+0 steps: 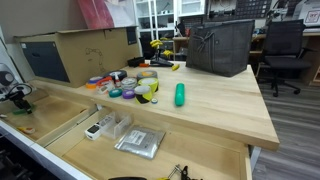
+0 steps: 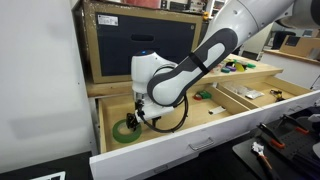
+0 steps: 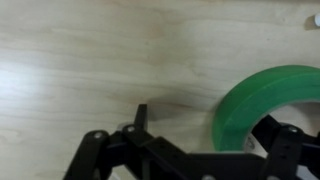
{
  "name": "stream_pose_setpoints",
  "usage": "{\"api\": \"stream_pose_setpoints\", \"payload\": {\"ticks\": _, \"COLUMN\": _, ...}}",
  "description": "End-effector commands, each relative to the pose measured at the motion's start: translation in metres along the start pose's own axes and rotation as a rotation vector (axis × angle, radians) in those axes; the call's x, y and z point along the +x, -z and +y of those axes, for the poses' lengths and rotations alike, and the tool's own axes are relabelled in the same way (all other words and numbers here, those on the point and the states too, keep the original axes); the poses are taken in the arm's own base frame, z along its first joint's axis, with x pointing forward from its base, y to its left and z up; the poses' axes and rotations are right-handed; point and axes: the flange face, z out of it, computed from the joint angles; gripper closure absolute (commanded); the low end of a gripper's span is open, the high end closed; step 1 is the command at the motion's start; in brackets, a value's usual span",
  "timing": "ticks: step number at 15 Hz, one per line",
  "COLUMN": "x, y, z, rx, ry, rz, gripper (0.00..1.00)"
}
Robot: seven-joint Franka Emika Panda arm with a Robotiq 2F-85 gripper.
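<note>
Wrist view shows the green tape roll (image 3: pixel 262 98) flat on the drawer floor (image 3: pixel 80 50), off-centre under the wide-open gripper (image 3: pixel 205 135); in an exterior view the roll (image 2: pixel 127 131) lies just below the gripper (image 2: pixel 136 108), with one finger already inside its hole, so closing on the rim seems wise.
</note>
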Motion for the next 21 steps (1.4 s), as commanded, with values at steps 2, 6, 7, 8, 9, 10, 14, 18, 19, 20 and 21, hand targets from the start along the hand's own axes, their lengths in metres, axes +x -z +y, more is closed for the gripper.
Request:
{"api": "stream_pose_setpoints", "payload": {"ticks": 2, "x": -0.002, "y": 0.007, "z": 0.008, "rx": -0.003, "ry": -0.027, "rz": -0.016, "gripper": 0.32}}
{"api": "stream_pose_setpoints", "payload": {"ticks": 6, "x": -0.001, "y": 0.010, "z": 0.007, "rx": 0.011, "ry": -0.028, "rz": -0.014, "gripper": 0.64}}
{"api": "stream_pose_setpoints", "payload": {"ticks": 7, "x": -0.001, "y": 0.011, "z": 0.007, "rx": 0.015, "ry": -0.028, "rz": -0.014, "gripper": 0.72}}
{"api": "stream_pose_setpoints", "payload": {"ticks": 8, "x": -0.001, "y": 0.012, "z": 0.006, "rx": 0.018, "ry": -0.027, "rz": -0.013, "gripper": 0.79}}
{"api": "stream_pose_setpoints", "payload": {"ticks": 9, "x": -0.002, "y": 0.014, "z": 0.005, "rx": 0.027, "ry": -0.024, "rz": -0.012, "gripper": 0.86}}
{"api": "stream_pose_setpoints", "payload": {"ticks": 10, "x": -0.002, "y": 0.017, "z": 0.004, "rx": 0.032, "ry": -0.015, "rz": -0.008, "gripper": 0.95}}
{"api": "stream_pose_setpoints", "payload": {"ticks": 14, "x": -0.006, "y": 0.031, "z": 0.001, "rx": 0.032, "ry": 0.031, "rz": 0.019, "gripper": 0.94}}
{"api": "stream_pose_setpoints", "payload": {"ticks": 18, "x": -0.026, "y": 0.054, "z": 0.006, "rx": 0.040, "ry": 0.094, "rz": 0.048, "gripper": 0.94}}
{"api": "stream_pose_setpoints", "payload": {"ticks": 19, "x": -0.034, "y": 0.061, "z": 0.009, "rx": 0.041, "ry": 0.103, "rz": 0.052, "gripper": 0.94}}
{"api": "stream_pose_setpoints", "payload": {"ticks": 20, "x": -0.041, "y": 0.067, "z": 0.013, "rx": 0.036, "ry": 0.107, "rz": 0.054, "gripper": 0.94}}
{"api": "stream_pose_setpoints", "payload": {"ticks": 21, "x": -0.049, "y": 0.071, "z": 0.017, "rx": 0.035, "ry": 0.106, "rz": 0.053, "gripper": 0.94}}
